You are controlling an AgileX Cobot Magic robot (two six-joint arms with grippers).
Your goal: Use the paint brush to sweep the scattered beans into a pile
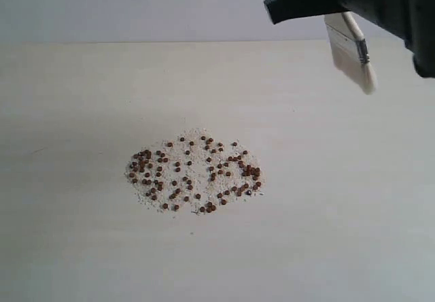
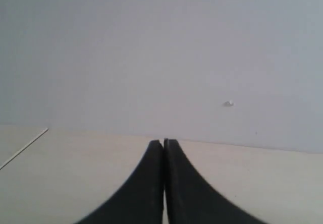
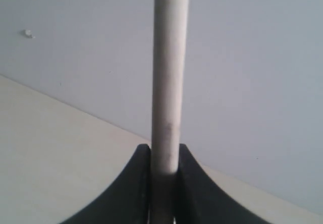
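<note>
R claw is pinching the pale wooden handle of the wide, flat, pale-bristled paint brush. Brush hangs in the air near the far right corner of the cream table, well apart from the tiny round reddish-brown beans, which lie scattered w/ whitish crumbs approx mid-table. L claw is pressed together, empty. My guess: beans are light & roll easily, bristles soft & bendy, handle stiff. So holding at the handle suits; I'd use gentle strokes.

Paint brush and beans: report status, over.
Right end effector shut on paint brush, bristles well clear of beans. Left end effector shut, empty. Beans spread loose, not gathered. Nothing seen in the way.
</note>
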